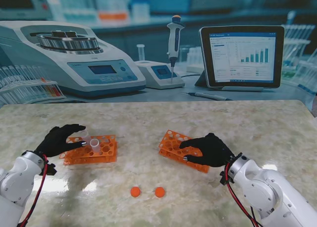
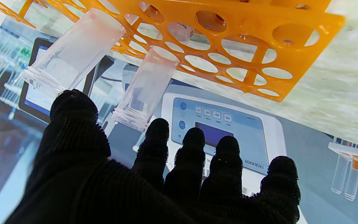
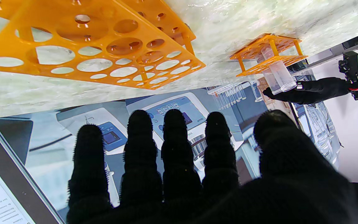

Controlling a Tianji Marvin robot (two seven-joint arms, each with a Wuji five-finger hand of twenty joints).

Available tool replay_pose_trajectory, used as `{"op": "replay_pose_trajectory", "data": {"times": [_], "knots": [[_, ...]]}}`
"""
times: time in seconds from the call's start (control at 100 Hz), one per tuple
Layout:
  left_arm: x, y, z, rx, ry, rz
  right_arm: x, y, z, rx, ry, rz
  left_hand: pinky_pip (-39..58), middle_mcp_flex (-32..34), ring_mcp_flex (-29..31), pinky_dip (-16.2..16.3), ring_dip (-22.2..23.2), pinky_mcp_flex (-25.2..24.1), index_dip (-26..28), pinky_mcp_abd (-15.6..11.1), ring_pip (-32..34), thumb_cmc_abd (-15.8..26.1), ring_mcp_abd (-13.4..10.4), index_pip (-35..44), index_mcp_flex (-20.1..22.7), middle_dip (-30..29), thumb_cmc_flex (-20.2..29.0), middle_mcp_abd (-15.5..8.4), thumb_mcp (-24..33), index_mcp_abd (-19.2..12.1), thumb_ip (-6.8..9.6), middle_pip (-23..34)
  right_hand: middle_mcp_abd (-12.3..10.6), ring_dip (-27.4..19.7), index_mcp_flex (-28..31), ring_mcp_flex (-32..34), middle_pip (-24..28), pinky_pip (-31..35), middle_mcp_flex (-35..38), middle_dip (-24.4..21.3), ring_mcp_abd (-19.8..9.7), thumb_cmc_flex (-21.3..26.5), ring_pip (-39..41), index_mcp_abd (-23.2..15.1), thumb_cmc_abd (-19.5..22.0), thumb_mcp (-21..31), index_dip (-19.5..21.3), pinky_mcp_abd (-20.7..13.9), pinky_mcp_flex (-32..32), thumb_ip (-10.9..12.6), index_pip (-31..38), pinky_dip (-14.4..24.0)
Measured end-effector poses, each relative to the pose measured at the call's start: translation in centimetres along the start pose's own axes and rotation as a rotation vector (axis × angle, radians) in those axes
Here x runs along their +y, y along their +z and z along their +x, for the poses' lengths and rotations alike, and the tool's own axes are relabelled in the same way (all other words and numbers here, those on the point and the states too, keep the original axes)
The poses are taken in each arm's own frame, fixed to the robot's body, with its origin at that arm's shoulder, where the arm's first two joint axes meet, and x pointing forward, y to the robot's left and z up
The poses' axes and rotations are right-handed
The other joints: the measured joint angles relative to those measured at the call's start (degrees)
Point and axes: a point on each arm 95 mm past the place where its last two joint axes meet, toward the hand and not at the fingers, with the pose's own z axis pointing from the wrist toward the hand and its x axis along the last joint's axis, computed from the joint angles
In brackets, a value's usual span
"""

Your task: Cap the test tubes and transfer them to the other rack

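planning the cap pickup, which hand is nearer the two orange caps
Right. The right hand sits just behind-right of the caps; the left hand is farther, over the left rack.

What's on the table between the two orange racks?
Nothing. In the stand view the marble table is bare between the left rack and the right rack. The two orange caps lie nearer to me, not between them.

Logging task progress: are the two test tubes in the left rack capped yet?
Uncapped. Both test tubes show open rims in the left rack; two orange caps lie on the table.
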Motion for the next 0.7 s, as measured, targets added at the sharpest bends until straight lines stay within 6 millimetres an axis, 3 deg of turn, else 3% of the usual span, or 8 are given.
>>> {"op": "replay_pose_trajectory", "data": {"times": [0.7], "knots": [[0.9, -1.2, -1.1, -0.039, 0.033, -0.026, 0.0, 0.0, 0.0, 0.003, -0.001, 0.004, -0.63, -0.67, -0.62, -0.07, -0.10, -0.24, -0.52, 0.00, -0.25, -1.51, 0.00, 0.00, 0.11, -0.49, -0.02, -0.01, 0.04, 1.04, 0.00, -0.10, 0.00, 0.00, 0.00, 0.00, 0.00, 0.00, 0.01, 0.00, 0.00, 0.00, 0.00, 0.00, 0.00, 0.00, 0.00, 0.00, -0.01, 0.00, 0.00, 0.00]]}}
